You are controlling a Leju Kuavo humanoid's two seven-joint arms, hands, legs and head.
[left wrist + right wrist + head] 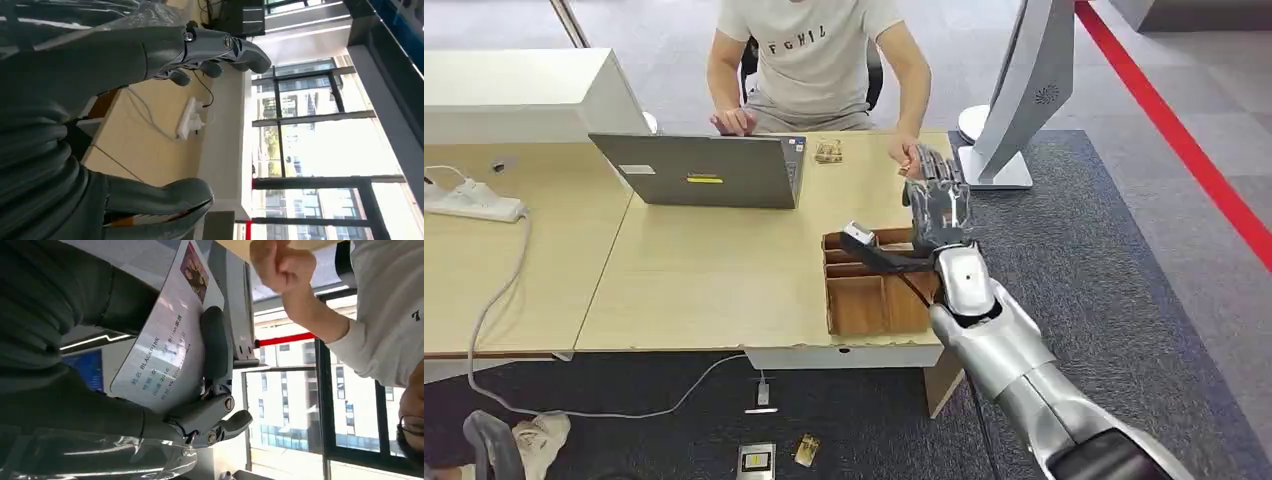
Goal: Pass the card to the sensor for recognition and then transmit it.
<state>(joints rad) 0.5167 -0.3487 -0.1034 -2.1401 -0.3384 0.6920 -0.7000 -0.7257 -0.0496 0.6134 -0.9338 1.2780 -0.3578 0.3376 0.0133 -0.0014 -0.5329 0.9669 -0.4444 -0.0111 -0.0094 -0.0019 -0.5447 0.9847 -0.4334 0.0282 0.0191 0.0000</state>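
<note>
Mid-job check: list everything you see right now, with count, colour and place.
Card: one, white with a photo, held in the right robot hand.
Sensor stand: one, silver-grey, on the carpet past the table's right end.
Divided box: one, brown, on the table's near right corner.
Laptop: one, grey, open at mid-table.
Power strip: one, white, on the table at left.
Person: one, white shirt, seated behind the table.
Right robot hand: raised over the table's right edge.
Left robot hand: fingers apart, holding nothing.
</note>
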